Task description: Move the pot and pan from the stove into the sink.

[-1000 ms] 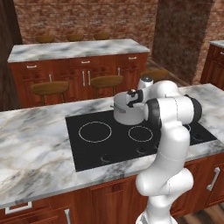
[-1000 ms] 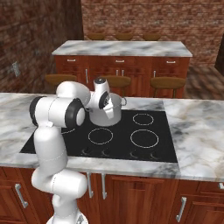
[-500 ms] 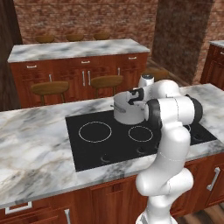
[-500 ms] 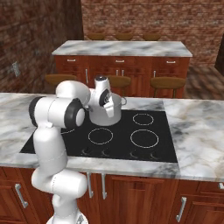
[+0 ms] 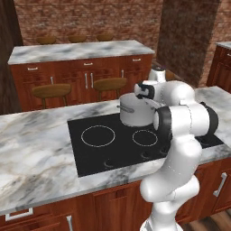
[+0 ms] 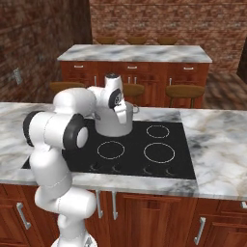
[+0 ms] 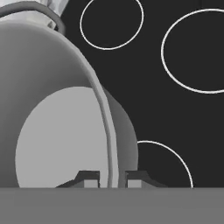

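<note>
Grey-silver pot (image 5: 135, 112) hangs upright just above the glossy black stove (image 5: 103, 151), back burner around 12 o'clock, empty inside, small side handles.

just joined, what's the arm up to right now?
The arm is working at the pot over the stove. Its claw is shut on the pot's rim, one fingertip inside the wall and the other outside. The pot is lifted just off a back burner of the black cooktop, so nothing has gone to the sink yet.
</note>
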